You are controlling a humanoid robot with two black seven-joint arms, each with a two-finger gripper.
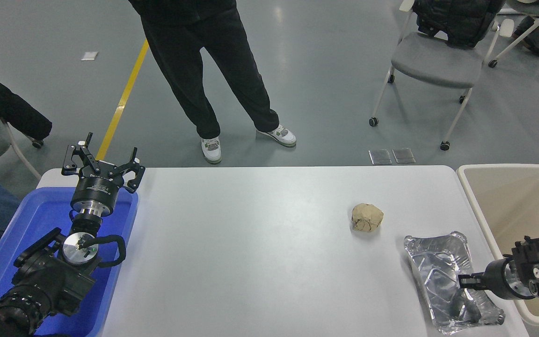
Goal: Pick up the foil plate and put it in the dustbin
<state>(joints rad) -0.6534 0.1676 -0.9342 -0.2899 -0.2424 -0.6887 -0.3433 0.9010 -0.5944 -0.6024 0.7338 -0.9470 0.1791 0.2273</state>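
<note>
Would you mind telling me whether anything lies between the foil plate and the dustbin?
Nothing visible does: the foil plate lies beside the dustbin, the right gripper over it. The paper ball sits off to the side.
</note>
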